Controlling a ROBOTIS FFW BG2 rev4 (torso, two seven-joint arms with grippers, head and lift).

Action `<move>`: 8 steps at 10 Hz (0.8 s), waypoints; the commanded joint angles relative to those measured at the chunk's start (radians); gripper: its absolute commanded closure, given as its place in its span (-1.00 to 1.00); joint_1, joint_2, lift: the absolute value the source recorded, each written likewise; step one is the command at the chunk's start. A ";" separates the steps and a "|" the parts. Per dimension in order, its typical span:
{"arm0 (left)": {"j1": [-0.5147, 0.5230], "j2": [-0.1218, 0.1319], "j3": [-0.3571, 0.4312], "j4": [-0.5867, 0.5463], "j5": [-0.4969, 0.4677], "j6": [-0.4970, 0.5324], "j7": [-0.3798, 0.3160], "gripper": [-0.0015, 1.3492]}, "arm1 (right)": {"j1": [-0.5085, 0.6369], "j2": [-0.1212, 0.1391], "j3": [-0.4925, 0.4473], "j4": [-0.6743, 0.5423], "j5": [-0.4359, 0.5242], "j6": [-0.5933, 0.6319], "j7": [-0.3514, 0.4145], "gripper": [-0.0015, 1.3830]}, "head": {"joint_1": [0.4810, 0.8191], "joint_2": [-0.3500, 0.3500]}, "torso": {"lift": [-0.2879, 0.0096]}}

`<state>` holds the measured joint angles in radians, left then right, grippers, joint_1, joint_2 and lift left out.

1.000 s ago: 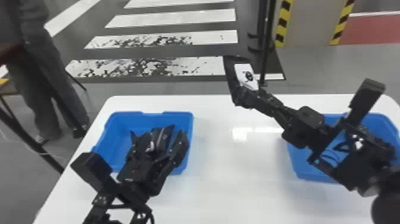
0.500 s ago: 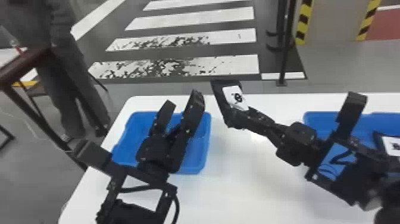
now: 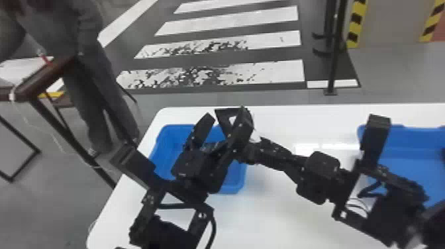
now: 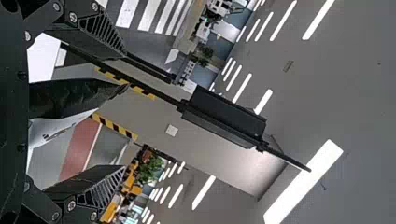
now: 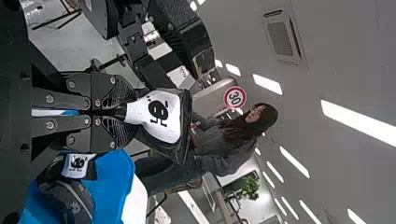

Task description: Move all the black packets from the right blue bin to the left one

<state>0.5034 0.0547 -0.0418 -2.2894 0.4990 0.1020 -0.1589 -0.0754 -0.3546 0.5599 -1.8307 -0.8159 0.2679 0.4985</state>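
In the head view my left gripper (image 3: pixel 222 132) is above the left blue bin (image 3: pixel 236 189), its fingers apart. My right gripper (image 3: pixel 253 150) reaches in from the right, and a black packet (image 3: pixel 225 116) with a white label is at its tip, partly behind a left finger. The left wrist view has the packet (image 4: pixel 70 99) between the open fingers of the left gripper (image 4: pixel 122 112). In the right wrist view the right gripper (image 5: pixel 126 112) is shut on one end of the packet (image 5: pixel 161 116). More black packets (image 5: pixel 70 198) lie in a blue bin (image 5: pixel 109 182) there.
The right blue bin (image 3: pixel 410 155) stands at the right of the white table (image 3: pixel 278 212), partly behind the right arm. Both arms cross close together over the left bin's back right side. A dark pole stands behind the table.
The head view has shifted. My left gripper has risen higher above the left bin, its fingers now apart. My right gripper, still holding the packet, has moved left and lower toward it.
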 commanded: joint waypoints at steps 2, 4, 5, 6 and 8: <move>0.002 -0.004 0.012 0.006 -0.032 0.035 0.001 -0.68 | -0.003 -0.001 0.016 -0.002 -0.006 0.007 0.000 0.71 | 0.27 0.90 | -0.01; -0.003 -0.004 0.004 0.001 -0.040 0.102 0.013 0.20 | -0.008 -0.003 0.016 -0.002 -0.006 0.007 -0.001 0.71 | 0.27 0.91 | -0.01; 0.002 -0.003 -0.006 -0.014 -0.058 0.102 0.032 0.67 | -0.011 -0.003 0.016 -0.002 -0.006 0.007 -0.003 0.71 | 0.27 0.90 | -0.01; 0.005 -0.001 -0.016 -0.024 -0.066 0.099 0.048 0.78 | -0.016 -0.001 0.016 -0.002 -0.008 0.007 -0.005 0.71 | 0.27 0.88 | -0.01; 0.005 0.001 -0.020 -0.024 -0.080 0.062 0.052 0.80 | -0.030 0.000 0.016 -0.002 -0.010 -0.005 -0.009 0.71 | 0.27 0.87 | -0.01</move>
<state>0.5069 0.0543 -0.0606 -2.3131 0.4243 0.1765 -0.1072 -0.1027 -0.3546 0.5763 -1.8321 -0.8247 0.2658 0.4896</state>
